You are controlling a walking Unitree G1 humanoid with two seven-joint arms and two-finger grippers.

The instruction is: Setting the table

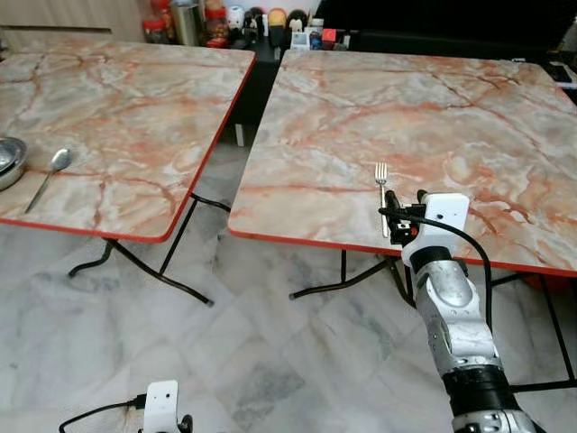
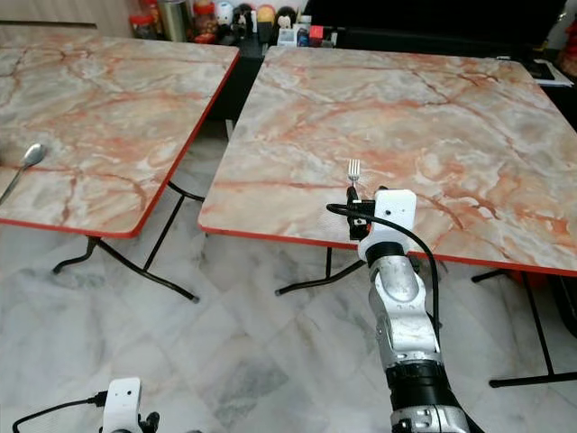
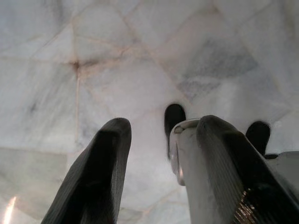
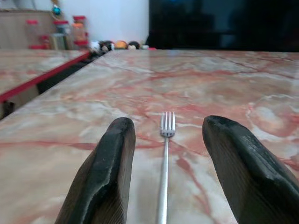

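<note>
Left eye view: right hand [image 1: 390,215] hovered at the near red edge of the right worktop [image 1: 406,117], fingers pointing along a fork [image 1: 382,191] that lay flat on the marble just beyond the fingertips, tines away from the hand. Well off to the hand's left, across the gap between worktops, a spoon [image 1: 50,176] lay on the left worktop [image 1: 117,117] beside the rim of a metal bowl [image 1: 9,161]. Jars and small figures [image 1: 234,23] crowded the far end, well clear of the hand. Right eye view: same layout; the fork lay close to the near edge, with wide bare marble ahead and to both sides of the hand. Left wrist view: left hand [image 3: 159,154] hung low over the marble floor [image 3: 93,70], fingers parted, gripping nothing. Right wrist view: right hand's fingers stood apart, straddling the fork's handle without visibly touching it; nothing gripped. Judgement: setting looked barely begun, with one fork on this worktop, spoon and bowl on the other, no plate seen. Room for moving was generous ahead; the main constraints were the worktop's near edge under the wrist and the gap to the left.
</note>
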